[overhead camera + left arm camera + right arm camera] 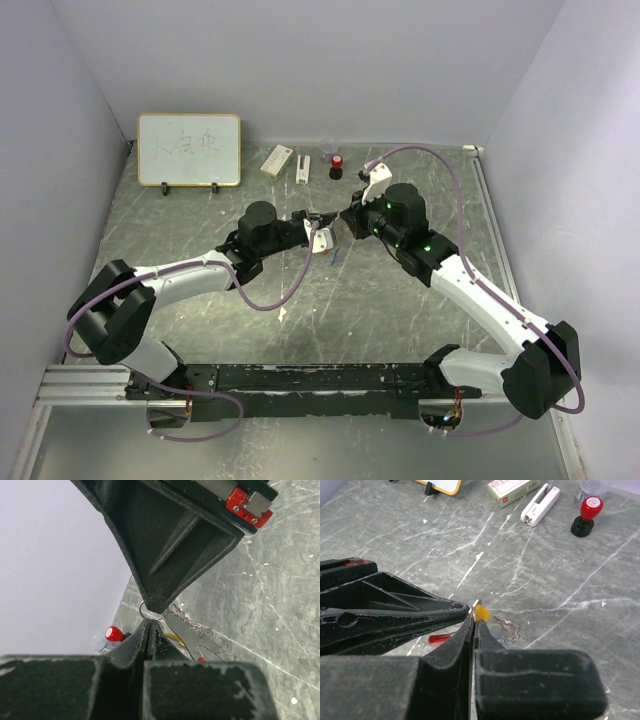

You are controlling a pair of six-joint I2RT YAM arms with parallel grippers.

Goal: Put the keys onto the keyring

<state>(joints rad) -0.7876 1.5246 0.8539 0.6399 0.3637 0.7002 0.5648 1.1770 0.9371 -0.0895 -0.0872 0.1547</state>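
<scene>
My two grippers meet tip to tip above the middle of the table. The right gripper [474,620] is shut on the tan-gold key [481,612], whose yellow head and metal blade stick out past its fingertips. The left gripper [150,622] is shut on the keyring: a small wire loop [142,611] pokes out at its tips. From there the silvery chain [200,628] runs down to the red tag [440,639] hanging in the air. A small blue bit [336,256], probably the blue key, shows below the grippers. The left gripper [326,224] and right gripper [345,215] nearly touch.
At the back stand a whiteboard [190,150], a white box [277,160], a white stapler [303,170] and a red-and-black stamp [337,165]. Grey walls close off the left, right and back of the marble-patterned table [200,225].
</scene>
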